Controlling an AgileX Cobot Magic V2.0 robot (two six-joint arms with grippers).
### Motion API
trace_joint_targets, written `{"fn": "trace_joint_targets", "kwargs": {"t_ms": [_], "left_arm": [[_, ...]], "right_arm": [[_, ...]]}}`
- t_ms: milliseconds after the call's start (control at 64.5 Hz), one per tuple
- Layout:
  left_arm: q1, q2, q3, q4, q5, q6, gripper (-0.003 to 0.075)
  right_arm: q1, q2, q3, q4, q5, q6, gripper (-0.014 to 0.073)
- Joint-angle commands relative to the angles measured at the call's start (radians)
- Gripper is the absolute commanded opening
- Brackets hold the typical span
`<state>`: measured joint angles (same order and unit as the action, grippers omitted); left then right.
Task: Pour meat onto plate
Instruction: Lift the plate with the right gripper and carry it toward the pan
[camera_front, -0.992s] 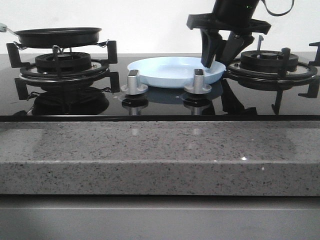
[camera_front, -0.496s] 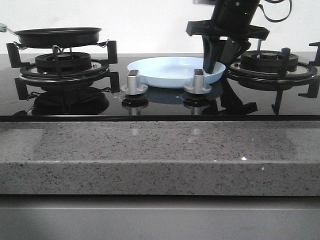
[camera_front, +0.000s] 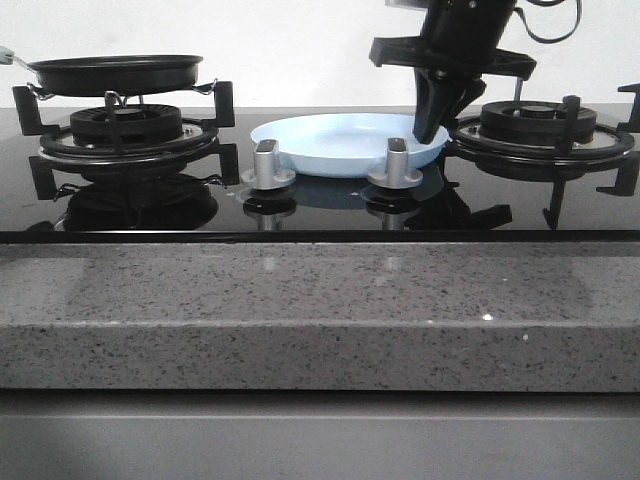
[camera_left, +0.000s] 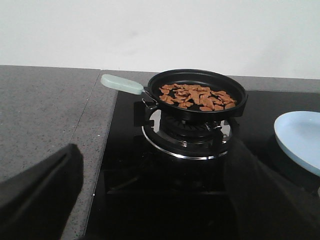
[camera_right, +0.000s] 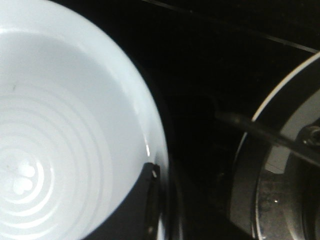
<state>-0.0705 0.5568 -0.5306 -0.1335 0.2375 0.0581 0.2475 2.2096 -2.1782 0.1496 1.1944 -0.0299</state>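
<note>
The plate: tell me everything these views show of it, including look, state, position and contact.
The plate is a round, shallow, pale blue dish with a smooth raised rim and a glossy look. Faint concentric rings mark its inside in the right wrist view. It is empty. It sits on the black glass hob between the two burners, behind the two grey knobs. The right gripper has closed on its right rim, one finger lying inside the dish.

Bright, even light washes the white wall (camera_front: 300, 40); the glossy black cooktop (camera_front: 320, 210) mirrors burners and knobs. The right wrist view is close and soft, with the plate (camera_right: 65, 125) glaring white.
</note>
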Motion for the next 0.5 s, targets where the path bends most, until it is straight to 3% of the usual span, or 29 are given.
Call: {"fn": "trace_joint_targets", "kwargs": {"t_ms": [0, 109, 481], "left_arm": [[-0.007, 0.007, -0.037, -0.009, -0.083, -0.01, 0.0562], [-0.007, 0.007, -0.037, -0.009, -0.083, -0.01, 0.0562], [-0.007, 0.007, -0.037, -0.009, -0.083, -0.01, 0.0562]], "right_arm": [[0.004, -0.059, -0.083, -0.009, 0.073, -0.022, -0.0071], [0.003, -0.066, -0.162, -0.003, 0.147, -0.021, -0.0071], [0.001, -0.166, -0.179, 0.041, 0.147, -0.002, -0.0071]]}}
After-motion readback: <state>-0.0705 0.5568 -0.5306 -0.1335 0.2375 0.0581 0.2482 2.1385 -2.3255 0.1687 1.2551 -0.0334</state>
